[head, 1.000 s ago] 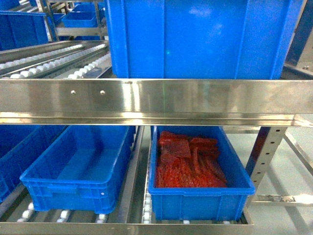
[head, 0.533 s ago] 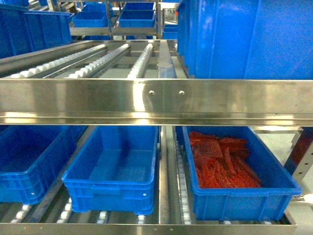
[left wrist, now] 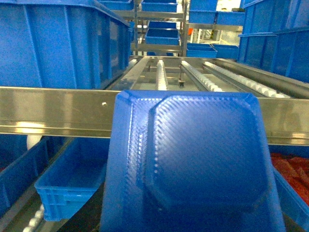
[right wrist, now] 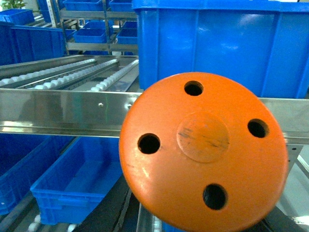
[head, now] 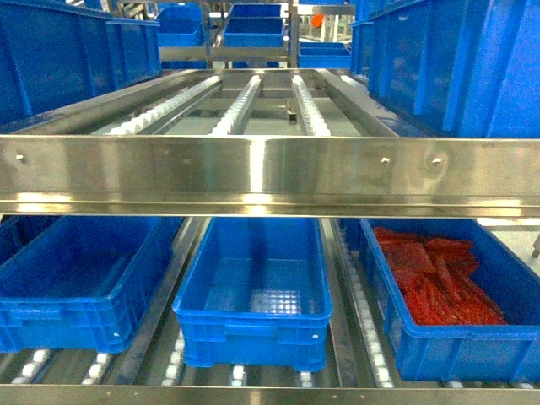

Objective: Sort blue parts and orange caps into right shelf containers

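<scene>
From the head camera I see the shelf with its steel front rail; below that rail sit three blue bins, and the one at the right holds a heap of red-orange pieces, while the middle bin below the rail looks bare inside. On my left wrist camera a blue part with an octagonal raised face fills the view in front of the rail, and on my right wrist camera an orange cap, a round disc with four holes, does the same. Each gripper is partly open, holding the part before its camera.
</scene>
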`<state>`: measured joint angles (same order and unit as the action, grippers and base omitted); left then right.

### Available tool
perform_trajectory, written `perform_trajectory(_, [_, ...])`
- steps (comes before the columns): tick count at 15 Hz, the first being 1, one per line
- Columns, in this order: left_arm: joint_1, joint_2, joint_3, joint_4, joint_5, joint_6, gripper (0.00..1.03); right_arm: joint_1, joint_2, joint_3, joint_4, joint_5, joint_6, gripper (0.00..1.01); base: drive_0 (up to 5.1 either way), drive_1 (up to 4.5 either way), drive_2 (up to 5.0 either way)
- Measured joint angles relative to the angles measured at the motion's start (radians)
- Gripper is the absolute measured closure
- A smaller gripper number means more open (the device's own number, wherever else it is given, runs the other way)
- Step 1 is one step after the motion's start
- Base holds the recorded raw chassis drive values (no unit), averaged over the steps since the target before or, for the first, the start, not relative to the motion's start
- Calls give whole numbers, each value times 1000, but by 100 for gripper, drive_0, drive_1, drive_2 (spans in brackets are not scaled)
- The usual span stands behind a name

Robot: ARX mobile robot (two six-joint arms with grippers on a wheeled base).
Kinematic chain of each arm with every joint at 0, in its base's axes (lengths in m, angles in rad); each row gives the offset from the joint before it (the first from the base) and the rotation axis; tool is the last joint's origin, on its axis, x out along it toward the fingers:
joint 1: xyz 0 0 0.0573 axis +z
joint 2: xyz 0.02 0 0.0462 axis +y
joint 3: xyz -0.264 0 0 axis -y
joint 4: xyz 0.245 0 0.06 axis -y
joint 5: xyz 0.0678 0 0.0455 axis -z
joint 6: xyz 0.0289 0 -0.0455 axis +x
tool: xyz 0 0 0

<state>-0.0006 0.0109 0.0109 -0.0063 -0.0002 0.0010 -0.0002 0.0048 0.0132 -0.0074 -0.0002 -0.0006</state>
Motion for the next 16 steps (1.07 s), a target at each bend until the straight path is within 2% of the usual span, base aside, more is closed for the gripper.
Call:
perform_trajectory(15, [0,0,0,0,0,0,60,0,0,0,2,0,0,60,-498,247,247])
perform_trajectory(16, [0,0,0,0,-1,0,60,0,0,0,0,0,0,60,0,0,0])
